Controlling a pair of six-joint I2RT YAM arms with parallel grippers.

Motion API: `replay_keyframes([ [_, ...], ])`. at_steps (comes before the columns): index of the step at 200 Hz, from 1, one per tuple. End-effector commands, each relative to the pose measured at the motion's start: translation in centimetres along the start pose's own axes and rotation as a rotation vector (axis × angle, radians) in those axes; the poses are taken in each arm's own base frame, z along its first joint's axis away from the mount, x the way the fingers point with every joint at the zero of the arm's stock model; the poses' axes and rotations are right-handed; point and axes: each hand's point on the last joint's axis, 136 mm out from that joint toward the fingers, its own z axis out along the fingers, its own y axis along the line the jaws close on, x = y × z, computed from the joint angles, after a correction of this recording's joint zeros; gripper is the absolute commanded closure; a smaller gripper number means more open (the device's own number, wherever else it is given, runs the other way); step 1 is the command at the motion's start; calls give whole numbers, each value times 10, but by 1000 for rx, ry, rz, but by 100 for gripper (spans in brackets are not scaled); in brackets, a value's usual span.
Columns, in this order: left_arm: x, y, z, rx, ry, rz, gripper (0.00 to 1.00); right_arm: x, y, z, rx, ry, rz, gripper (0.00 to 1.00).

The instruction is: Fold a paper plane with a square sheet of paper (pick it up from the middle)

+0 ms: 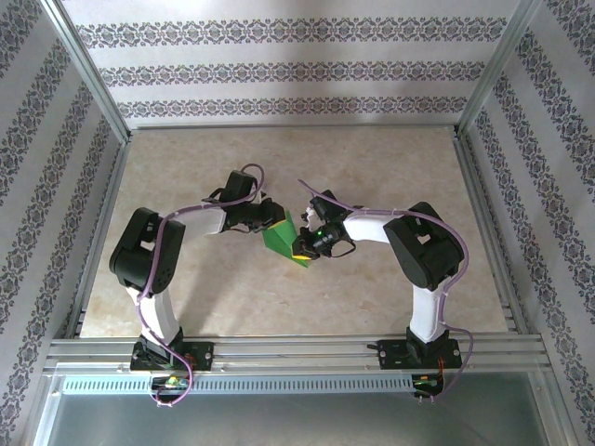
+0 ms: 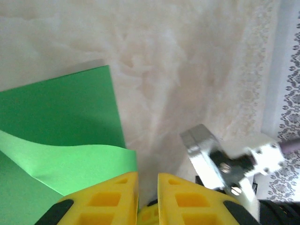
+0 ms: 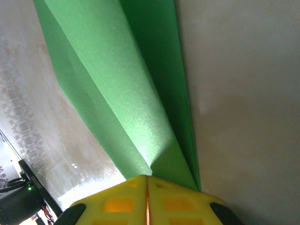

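The black-jointed, white-shelled left arm (image 1: 158, 314) and its twin, the right arm (image 1: 426, 316), each trail a thin lilac cable (image 1: 191, 212) — looped loosely. The left claw (image 2: 147, 199) and right claw (image 3: 147, 194) have blocky yellow fingers (image 2: 108, 201) with square hollows and black corners.

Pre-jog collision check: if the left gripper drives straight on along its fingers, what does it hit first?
Probably the bare table: the left gripper aims just past the edge of the green sheet. Depth is unclear.
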Motion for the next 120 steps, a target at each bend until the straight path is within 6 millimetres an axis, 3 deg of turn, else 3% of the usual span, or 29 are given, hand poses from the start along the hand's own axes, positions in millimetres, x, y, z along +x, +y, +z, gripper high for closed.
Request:
replay_keyframes([
  [1, 20, 0, 8, 7, 37, 53, 81, 23, -54, 17, 162, 68, 86, 89],
  [39, 33, 8, 20, -8, 82, 62, 82, 25, -58, 18, 165, 75, 99, 89],
  [120, 39, 30, 35, -60, 117, 62, 83, 31, -67, 22, 184, 94, 120, 89],
])
